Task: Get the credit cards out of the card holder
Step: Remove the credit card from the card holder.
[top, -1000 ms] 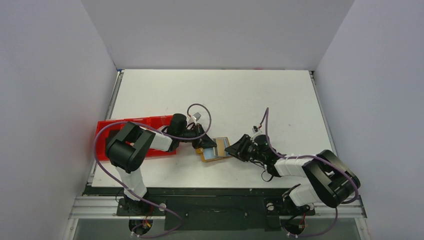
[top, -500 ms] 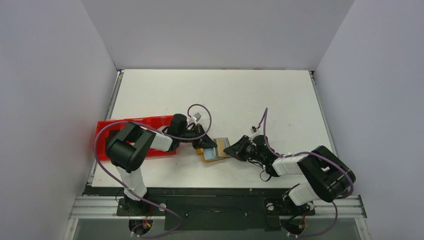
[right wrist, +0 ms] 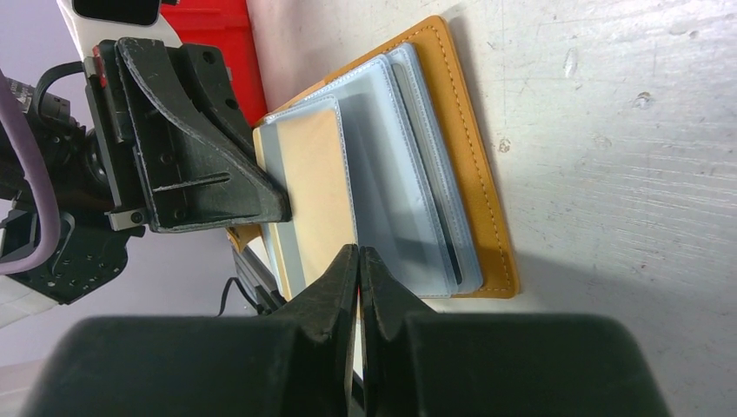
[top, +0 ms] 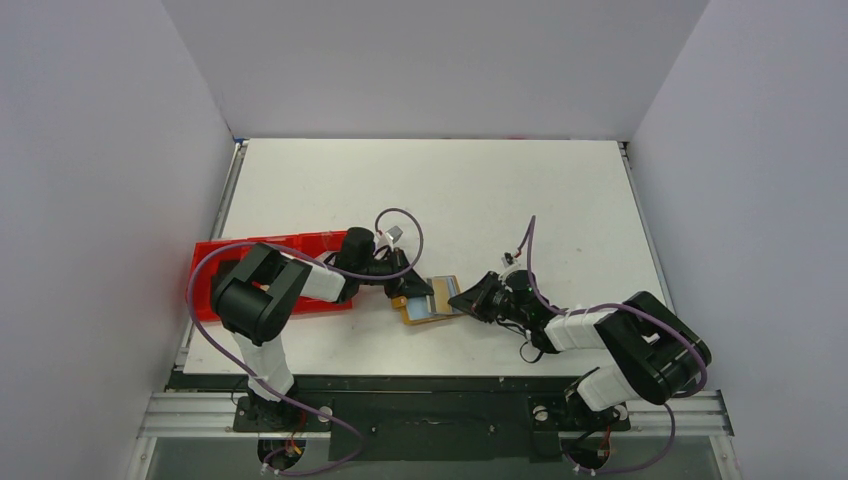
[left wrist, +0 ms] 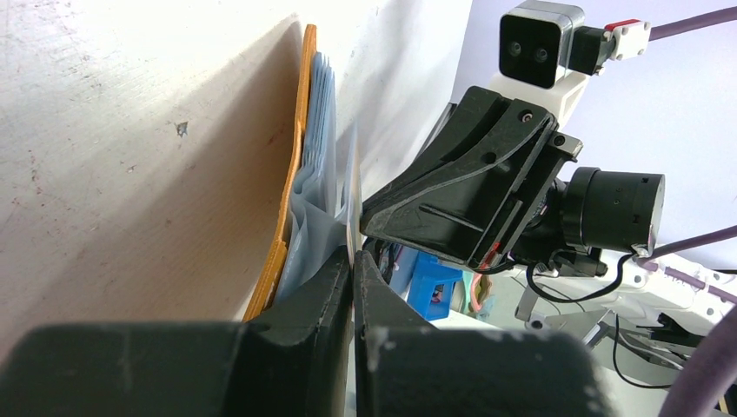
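The tan card holder (top: 447, 284) lies open on the table between the arms, with clear sleeves (right wrist: 408, 174) fanned over its tan cover (right wrist: 474, 200). The top sleeve carries a beige credit card (right wrist: 317, 182) with a pale blue-grey band. My left gripper (top: 412, 292) is shut on the thin edge of that top sleeve (left wrist: 352, 200), at the holder's left side. My right gripper (top: 458, 300) comes in from the right and is shut on the card's near edge (right wrist: 358, 256). The two grippers face each other, a card's width apart. Any other cards are hidden in the sleeves.
A red compartmented tray (top: 215, 262) stands at the table's left edge, behind the left arm, and shows in the right wrist view (right wrist: 209, 35). White walls close in the table on three sides. The near table edge runs just below the holder.
My right gripper has edged slightly left toward the holder. The left gripper and the holder have stayed in place.
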You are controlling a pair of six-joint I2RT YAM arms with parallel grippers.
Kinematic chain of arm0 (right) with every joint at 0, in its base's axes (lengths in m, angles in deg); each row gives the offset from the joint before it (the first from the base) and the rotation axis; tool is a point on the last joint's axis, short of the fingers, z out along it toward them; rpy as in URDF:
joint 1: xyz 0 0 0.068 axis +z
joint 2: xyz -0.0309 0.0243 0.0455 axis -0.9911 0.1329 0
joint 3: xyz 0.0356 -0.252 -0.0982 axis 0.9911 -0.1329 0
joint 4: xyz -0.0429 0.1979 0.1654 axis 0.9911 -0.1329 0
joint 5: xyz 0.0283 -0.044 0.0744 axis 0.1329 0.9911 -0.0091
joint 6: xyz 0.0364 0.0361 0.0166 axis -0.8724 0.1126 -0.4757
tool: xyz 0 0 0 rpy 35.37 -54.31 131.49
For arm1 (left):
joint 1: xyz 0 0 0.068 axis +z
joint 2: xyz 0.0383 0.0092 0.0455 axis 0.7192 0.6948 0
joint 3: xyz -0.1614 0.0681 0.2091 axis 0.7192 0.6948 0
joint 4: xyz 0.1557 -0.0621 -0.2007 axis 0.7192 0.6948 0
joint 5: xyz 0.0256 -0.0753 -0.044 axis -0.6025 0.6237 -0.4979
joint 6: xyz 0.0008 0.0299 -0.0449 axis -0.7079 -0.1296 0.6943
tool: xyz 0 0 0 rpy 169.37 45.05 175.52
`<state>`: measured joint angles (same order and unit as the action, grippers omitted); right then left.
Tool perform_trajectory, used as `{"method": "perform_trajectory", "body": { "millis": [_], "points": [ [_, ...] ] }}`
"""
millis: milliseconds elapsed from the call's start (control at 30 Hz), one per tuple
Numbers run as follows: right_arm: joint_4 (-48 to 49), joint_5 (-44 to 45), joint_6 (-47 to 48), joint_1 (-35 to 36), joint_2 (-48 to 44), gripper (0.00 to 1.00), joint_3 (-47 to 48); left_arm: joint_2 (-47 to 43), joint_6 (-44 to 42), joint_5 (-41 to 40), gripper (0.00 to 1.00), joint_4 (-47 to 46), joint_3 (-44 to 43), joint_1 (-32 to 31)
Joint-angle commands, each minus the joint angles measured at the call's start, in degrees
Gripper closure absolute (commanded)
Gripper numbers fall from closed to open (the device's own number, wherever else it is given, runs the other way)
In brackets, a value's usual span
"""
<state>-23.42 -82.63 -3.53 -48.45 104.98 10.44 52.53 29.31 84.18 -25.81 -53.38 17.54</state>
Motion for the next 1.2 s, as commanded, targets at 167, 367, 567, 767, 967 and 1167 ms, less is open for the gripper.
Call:
{"method": "perform_trajectory", "body": {
  "millis": [167,367,567,767,967,1167],
  "points": [
    [-5.2,5.1,4.2,0.9,-3.9,1.0,1.7,-0.1,-3.1,0.9,0.93,1.4,-2.6,-0.6],
    [-7.5,6.0,5.2,1.1,-4.7,1.0,2.2,0.3,-3.3,0.7,0.89,1.6,-2.8,-0.6],
    [-8.6,6.8,5.5,1.2,-4.7,1.0,2.2,0.1,-4.0,0.3,0.95,3.0,-3.1,-0.6],
    [-11.6,8.2,6.6,1.2,-5.8,1.0,2.5,-0.6,-7.8,-1.7,1.0,9.6,-4.5,-0.6],
    [-15.3,10.0,8.7,1.2,-7.0,1.0,3.2,-2.6,-14.0,-5.0,1.0,20.2,-7.5,-0.6],
    [-18.2,11.6,9.9,1.5,-7.6,1.0,3.9,-4.7,-18.5,-7.9,1.0,28.5,-9.9,-0.7]
  ]
}}
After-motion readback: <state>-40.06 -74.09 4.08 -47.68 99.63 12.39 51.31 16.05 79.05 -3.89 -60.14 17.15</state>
